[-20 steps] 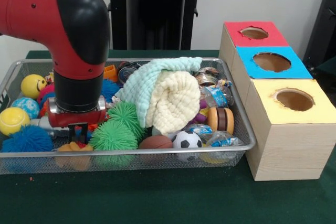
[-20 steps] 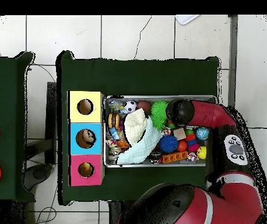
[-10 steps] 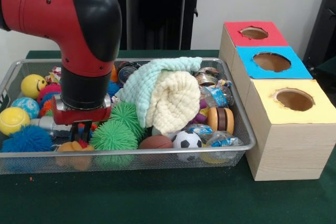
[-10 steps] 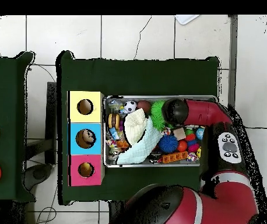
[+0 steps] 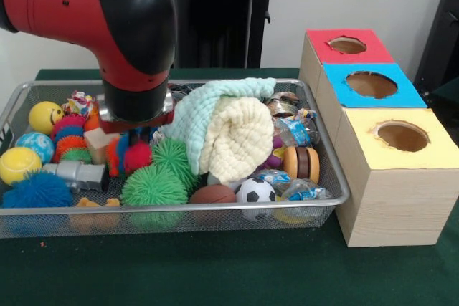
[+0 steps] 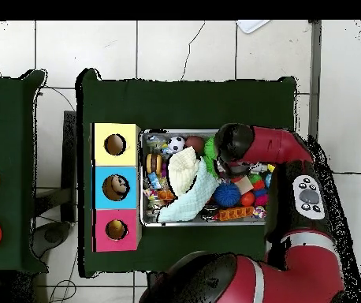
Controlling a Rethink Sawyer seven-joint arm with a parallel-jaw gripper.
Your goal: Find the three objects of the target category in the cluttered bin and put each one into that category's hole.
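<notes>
The silver wire-mesh bin (image 5: pixel 215 209) is full of toys; it also shows in the overhead view (image 6: pixel 207 223). One orange-tan lumpy thing (image 5: pixel 97 206) lies low against the bin's front rim at the left, partly hidden by the mesh. I see no other such thing. My gripper (image 5: pixel 133 134) hangs under the black wrist and holds a red, blue and orange spiky toy (image 5: pixel 138 155), up and to the right of the orange-tan thing and apart from it. In the overhead view the wrist (image 6: pixel 232 146) hides it. The red-topped hole (image 5: pixel 347 45) is at the far end of the box row and shows from overhead (image 6: pixel 116 230).
A blue-topped hole (image 5: pixel 371 84) and a yellow-topped hole (image 5: pixel 401 135) sit nearer on the same wooden box. Pale green and cream towels (image 5: pixel 229 130) pile up mid-bin. Green spiky balls (image 5: pixel 154 185), a brown football (image 5: pixel 213 194), a soccer ball (image 5: pixel 255 191) and yellow balls (image 5: pixel 44 116) lie around.
The arm has risen and moved right in the front view, away from the orange-tan thing at the front rim and toward the towels. The orange-tan thing stays in the bin.
</notes>
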